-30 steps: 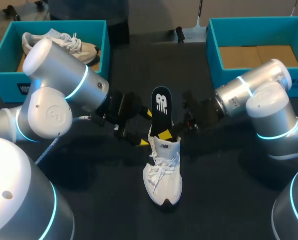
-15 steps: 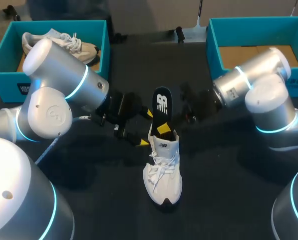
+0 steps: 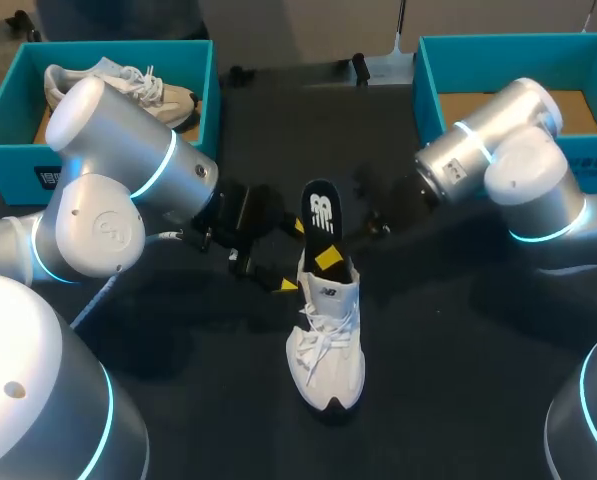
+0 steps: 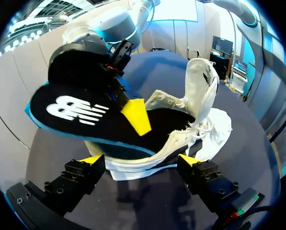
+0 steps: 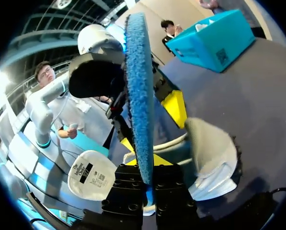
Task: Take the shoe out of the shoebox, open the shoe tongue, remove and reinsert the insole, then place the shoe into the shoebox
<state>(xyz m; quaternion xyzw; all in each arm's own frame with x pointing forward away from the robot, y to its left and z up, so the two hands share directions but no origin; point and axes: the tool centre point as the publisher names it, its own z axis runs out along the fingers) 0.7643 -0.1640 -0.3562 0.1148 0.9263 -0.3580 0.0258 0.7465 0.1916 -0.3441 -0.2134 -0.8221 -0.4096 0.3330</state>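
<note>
The insole [image 3: 322, 208] is held pinched edge-on in the closed jaws of the right gripper [image 3: 327, 257], with its front end sunk in the shoe [image 3: 326, 350]. The shoe's heel lies just ahead of the left gripper [image 3: 285, 256]; it is not clamped there. The insole step is judged underway. Next, a straight slide along the opening is called for, with the heel steadied.
</note>
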